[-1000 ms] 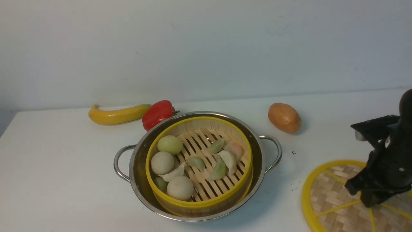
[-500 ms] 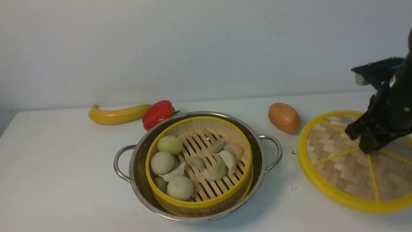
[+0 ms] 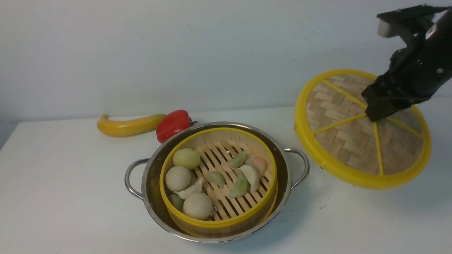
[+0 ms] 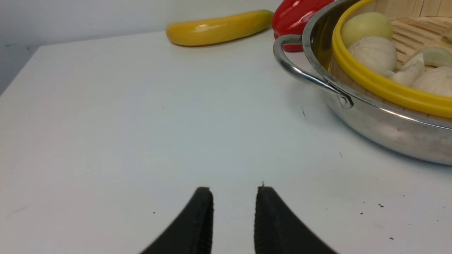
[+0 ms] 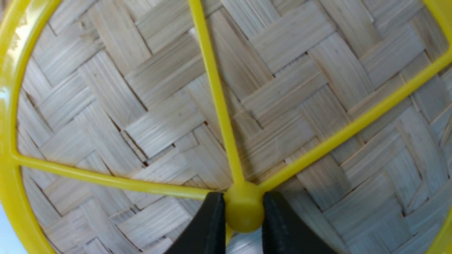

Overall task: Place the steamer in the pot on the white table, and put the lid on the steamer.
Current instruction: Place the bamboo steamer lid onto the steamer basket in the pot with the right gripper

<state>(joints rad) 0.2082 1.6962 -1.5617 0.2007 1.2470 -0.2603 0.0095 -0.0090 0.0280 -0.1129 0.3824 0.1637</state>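
Observation:
The steamer [image 3: 226, 199], a yellow-rimmed bamboo basket with pale buns and dumplings, sits inside the shiny steel pot [image 3: 151, 183] on the white table [image 3: 70, 197]. My right gripper [image 3: 376, 113] is shut on the centre knob [image 5: 243, 215] of the woven yellow-rimmed lid [image 3: 339, 135]. It holds the lid tilted in the air, to the right of the pot and above it. In the right wrist view the gripper [image 5: 243, 199] pinches the knob from both sides. My left gripper [image 4: 233, 192] is open with a narrow gap. It is empty and low over the bare table, beside the pot [image 4: 370, 121] and its loop handle [image 4: 300, 72].
A yellow squash [image 3: 129, 125] and a red pepper [image 3: 173, 124] lie behind the pot near the wall, the pepper close to the pot's rim. They also show in the left wrist view, the squash [image 4: 219, 28] and the pepper [image 4: 296, 16]. The table's left edge is near.
My right gripper has lifted the lid off the table, up and to the left toward the pot. The lid now hides the brown potato. Pot and steamer have not moved.

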